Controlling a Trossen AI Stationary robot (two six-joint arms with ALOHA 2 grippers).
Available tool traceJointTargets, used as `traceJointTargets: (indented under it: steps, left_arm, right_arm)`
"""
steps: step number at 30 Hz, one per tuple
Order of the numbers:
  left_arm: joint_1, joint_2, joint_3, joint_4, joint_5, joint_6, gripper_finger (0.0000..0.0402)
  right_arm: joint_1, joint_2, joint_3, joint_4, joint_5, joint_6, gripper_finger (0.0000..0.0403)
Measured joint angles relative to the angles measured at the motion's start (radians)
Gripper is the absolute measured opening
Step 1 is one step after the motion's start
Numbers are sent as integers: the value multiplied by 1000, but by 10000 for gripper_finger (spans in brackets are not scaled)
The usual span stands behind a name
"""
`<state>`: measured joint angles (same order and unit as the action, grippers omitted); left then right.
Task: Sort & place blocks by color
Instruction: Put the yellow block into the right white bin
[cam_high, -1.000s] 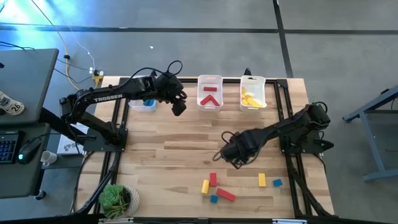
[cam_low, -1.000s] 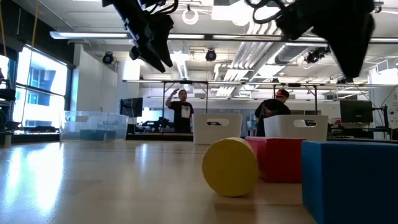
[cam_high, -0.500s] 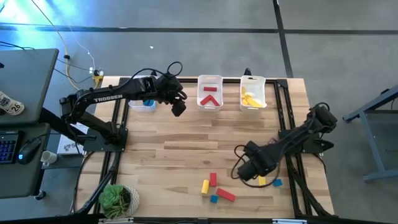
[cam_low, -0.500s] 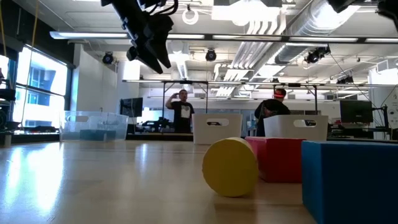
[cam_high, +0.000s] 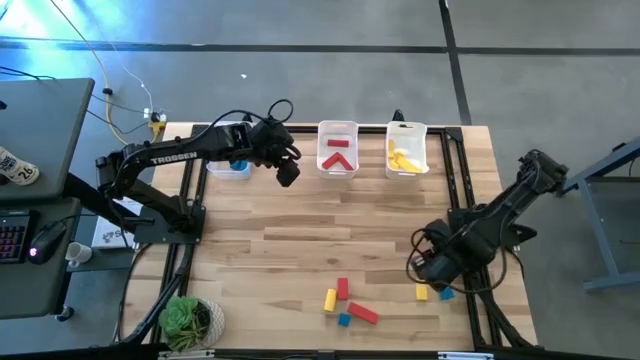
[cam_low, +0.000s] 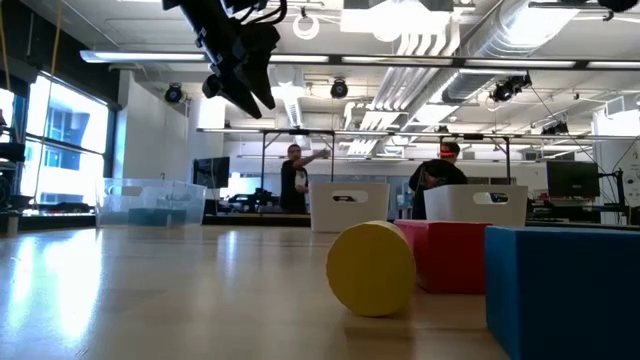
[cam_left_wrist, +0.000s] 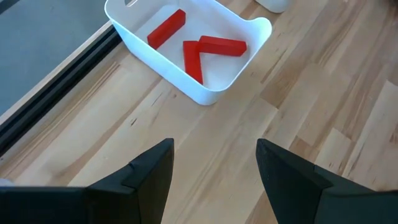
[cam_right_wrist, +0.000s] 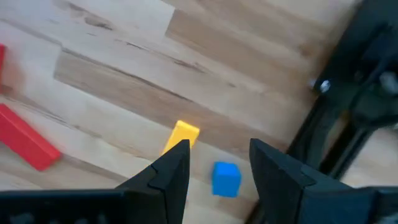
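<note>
My right gripper (cam_high: 425, 268) (cam_right_wrist: 217, 168) is open and empty, above the table near its right front corner. A yellow block (cam_high: 421, 291) (cam_right_wrist: 183, 134) and a blue cube (cam_high: 446, 294) (cam_right_wrist: 225, 178) lie flat on the wood just beyond its fingertips. Four more blocks lie on the table near the front edge: a yellow one (cam_high: 330, 299), two red ones (cam_high: 342, 289) (cam_high: 364, 313) and a small blue one (cam_high: 344, 319). My left gripper (cam_high: 287, 172) (cam_left_wrist: 214, 168) is open and empty, up in the air beside the red bin (cam_left_wrist: 205, 93).
Three clear bins stand along the far edge: one with blue blocks (cam_high: 230, 165), one with three red blocks (cam_high: 338, 148), one with yellow blocks (cam_high: 406, 148). A potted plant (cam_high: 190, 320) stands at the near left corner. People stand in the room behind (cam_low: 295, 180).
My right gripper has gone from the table's middle toward the right and near edges and now stands over the yellow block and the blue cube. The blocks have stayed where they were.
</note>
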<state>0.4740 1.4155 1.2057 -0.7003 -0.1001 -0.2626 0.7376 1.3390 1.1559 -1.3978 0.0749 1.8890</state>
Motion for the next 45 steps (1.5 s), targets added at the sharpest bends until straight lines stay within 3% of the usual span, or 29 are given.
traceJointTargets:
  steps: [6, 15, 24, 45]
  left_arm:
    - [0, 0, 0, 0, 0, 1, 216]
    - [0, 0, 0, 0, 0, 3, 216]
    - [0, 0, 0, 0, 0, 4, 216]
    - [0, 0, 0, 2, -16, 57, 216]
  right_arm:
    - [24, -17, -102, 174, -33, 166, 154]
    - [24, 5, -252, 466, -56, 238, 154]
    - [24, 14, -276, 476, -76, 284, 154]
    - [24, 191, -276, 580, -200, 331, 154]
